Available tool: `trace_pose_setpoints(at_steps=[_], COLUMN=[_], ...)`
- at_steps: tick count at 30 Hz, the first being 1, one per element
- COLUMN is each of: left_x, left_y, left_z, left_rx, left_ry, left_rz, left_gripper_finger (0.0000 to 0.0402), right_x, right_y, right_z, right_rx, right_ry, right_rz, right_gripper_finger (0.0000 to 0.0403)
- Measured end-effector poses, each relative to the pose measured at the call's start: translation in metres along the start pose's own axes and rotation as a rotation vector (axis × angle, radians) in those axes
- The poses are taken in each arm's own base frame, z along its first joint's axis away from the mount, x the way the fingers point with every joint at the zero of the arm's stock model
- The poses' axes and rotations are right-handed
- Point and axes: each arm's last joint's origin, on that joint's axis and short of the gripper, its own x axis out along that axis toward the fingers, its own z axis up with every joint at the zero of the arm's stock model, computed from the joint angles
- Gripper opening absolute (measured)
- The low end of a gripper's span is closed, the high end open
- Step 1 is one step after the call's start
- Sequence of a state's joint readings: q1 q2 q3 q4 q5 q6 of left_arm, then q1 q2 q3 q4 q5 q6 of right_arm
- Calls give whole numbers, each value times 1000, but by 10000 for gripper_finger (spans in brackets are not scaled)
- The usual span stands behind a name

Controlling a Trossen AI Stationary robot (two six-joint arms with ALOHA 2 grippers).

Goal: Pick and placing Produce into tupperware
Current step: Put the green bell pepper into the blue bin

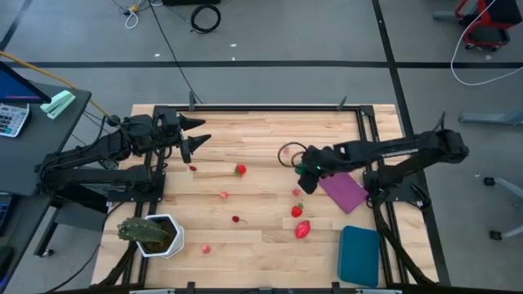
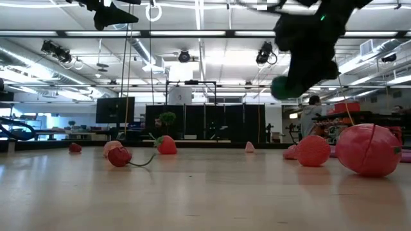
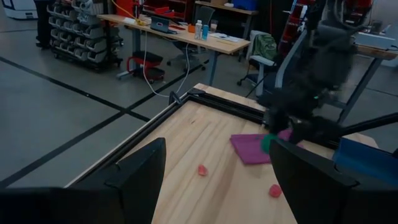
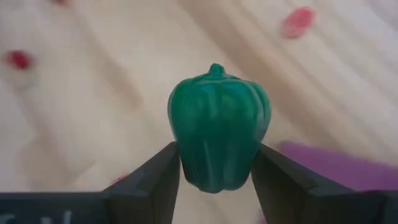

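The right gripper is clamping a green pepper by its lower flanks, above the desk beside the purple sheet. It looks light, stiff and glossy, so probably slippery; gripping across the ribbed sides suits it. The left gripper is hanging with fingers apart over the desk's far left. I am counting one pepper, about nine red or pink pieces, and one tupperware, sitting empty.
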State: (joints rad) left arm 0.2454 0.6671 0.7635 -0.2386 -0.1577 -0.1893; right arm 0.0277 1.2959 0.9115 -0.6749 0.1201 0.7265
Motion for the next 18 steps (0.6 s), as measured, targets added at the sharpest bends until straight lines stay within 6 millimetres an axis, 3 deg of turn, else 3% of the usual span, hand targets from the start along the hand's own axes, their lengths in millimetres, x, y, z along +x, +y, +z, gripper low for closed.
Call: trace_pose_setpoints(at_steps=[7,18], left_x=[0,0], left_y=[0,0], left_z=[0,-1], left_rx=[3,4], left_ry=[4,12], left_rz=[1,2], left_gripper_finger=[291,291], right_x=[-23,-41], right_y=[29,59], right_z=[-34,-107], right_rx=[21,244], right_ry=[-45,101], right_rz=[57,59], right_gripper_finger=[185,185])
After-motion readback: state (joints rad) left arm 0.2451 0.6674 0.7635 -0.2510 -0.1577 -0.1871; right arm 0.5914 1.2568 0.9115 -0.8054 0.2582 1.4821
